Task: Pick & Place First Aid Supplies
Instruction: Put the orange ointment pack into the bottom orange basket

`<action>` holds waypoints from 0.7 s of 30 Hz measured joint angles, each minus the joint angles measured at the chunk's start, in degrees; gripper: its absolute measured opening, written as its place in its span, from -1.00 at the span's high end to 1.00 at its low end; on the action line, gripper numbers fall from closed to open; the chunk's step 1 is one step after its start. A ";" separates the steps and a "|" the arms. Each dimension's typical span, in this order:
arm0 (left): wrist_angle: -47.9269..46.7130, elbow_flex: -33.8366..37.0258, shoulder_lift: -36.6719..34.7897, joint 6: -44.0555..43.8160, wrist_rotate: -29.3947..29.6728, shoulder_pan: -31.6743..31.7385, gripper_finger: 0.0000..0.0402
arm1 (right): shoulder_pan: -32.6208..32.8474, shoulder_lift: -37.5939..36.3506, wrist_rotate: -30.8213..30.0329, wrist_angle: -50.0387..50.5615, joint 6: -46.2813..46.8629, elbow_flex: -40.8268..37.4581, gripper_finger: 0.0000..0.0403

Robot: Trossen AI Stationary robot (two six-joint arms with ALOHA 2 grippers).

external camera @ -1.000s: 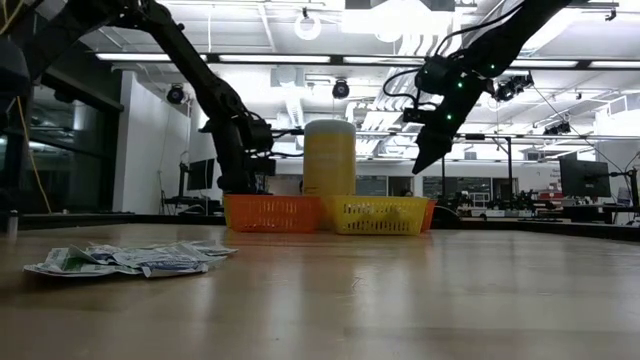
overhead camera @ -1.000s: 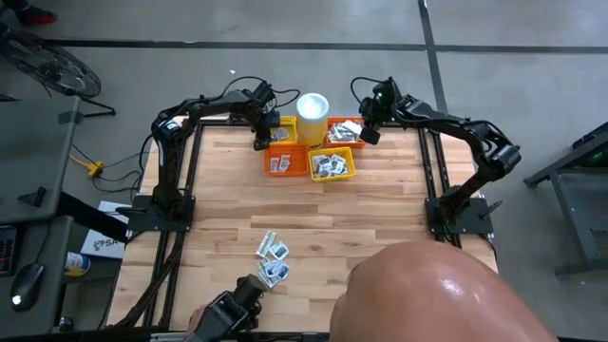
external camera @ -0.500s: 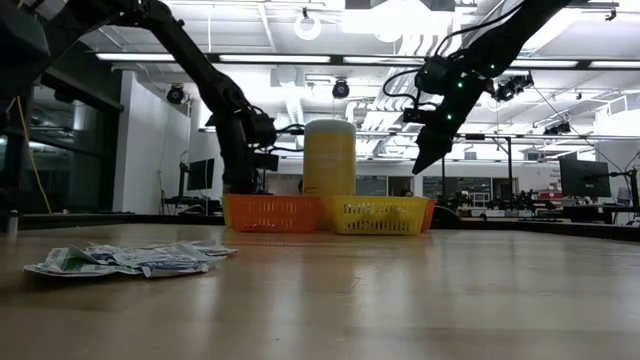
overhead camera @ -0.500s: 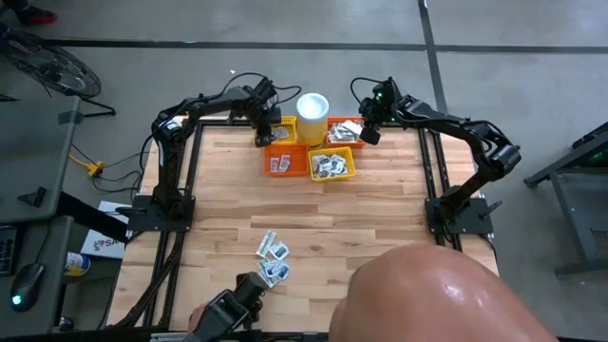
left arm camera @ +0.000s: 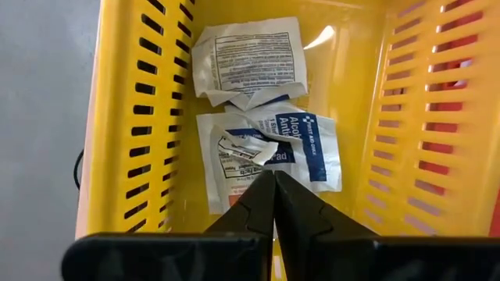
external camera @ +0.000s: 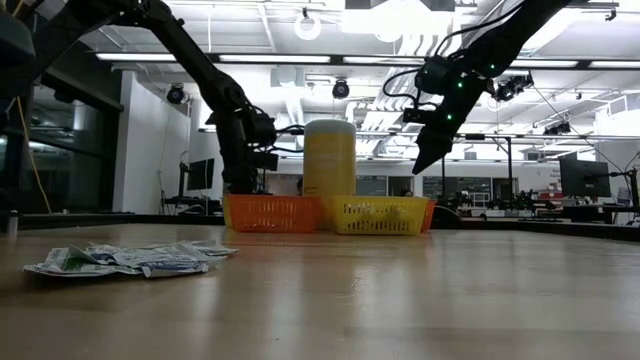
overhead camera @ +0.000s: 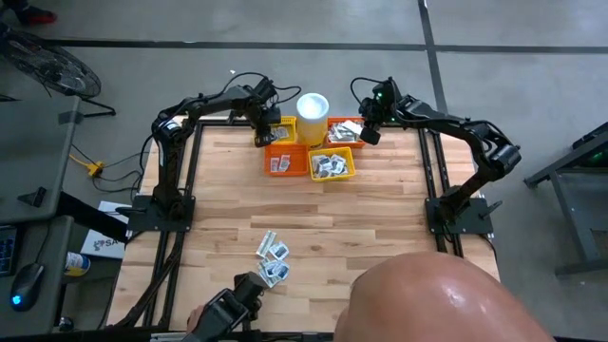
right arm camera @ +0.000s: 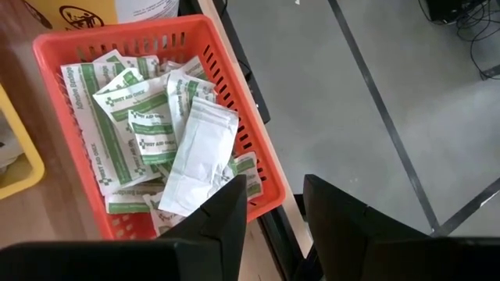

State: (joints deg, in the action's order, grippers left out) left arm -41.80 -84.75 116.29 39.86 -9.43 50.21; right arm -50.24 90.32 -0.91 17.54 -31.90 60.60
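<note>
Four small mesh baskets stand in a block at the table's far edge, around a yellow tub with a white lid [overhead camera: 313,106]. My left gripper [left arm camera: 272,178] is shut and points down into the far-left yellow basket [left arm camera: 133,117], just above the first aid sachets [left arm camera: 269,144] lying flat on its floor; nothing shows between its fingers. My right gripper [right arm camera: 273,195] hangs open over the outer edge of the far-right red-orange basket [right arm camera: 234,82], which is full of green-and-white sachets [right arm camera: 148,125]. A loose pile of sachets [overhead camera: 273,258] lies flat on the near part of the table.
An orange basket [overhead camera: 282,160] and a yellow basket [overhead camera: 332,163] with sachets stand in front of the far pair. A person's head [overhead camera: 437,299] covers the table's near right corner. A dark object [overhead camera: 228,309] reaches in at the near edge. Bare wood lies between pile and baskets.
</note>
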 joint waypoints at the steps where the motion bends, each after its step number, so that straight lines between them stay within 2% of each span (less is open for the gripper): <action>1: 0.00 0.00 0.00 0.00 -0.02 0.03 0.95 | 0.00 0.00 0.00 0.02 0.00 0.00 0.40; 6: 0.34 0.00 -0.02 0.41 -1.41 0.03 0.92 | 0.00 0.00 0.02 0.15 0.00 0.00 0.40; 11: 1.80 0.00 -0.04 -0.04 -1.94 0.03 0.66 | 0.00 0.00 0.02 0.72 0.00 0.00 0.40; 16: 1.94 0.00 -0.04 -0.38 0.75 0.03 0.39 | 0.00 0.00 0.02 0.81 0.00 0.00 0.40; 21: 1.91 0.00 -0.04 -1.37 2.60 0.03 0.30 | 0.00 0.00 0.05 0.83 0.00 0.00 0.40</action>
State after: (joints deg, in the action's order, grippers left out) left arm -39.89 -84.75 116.25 38.48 -6.83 50.24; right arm -50.24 90.32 -0.86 18.37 -31.90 60.60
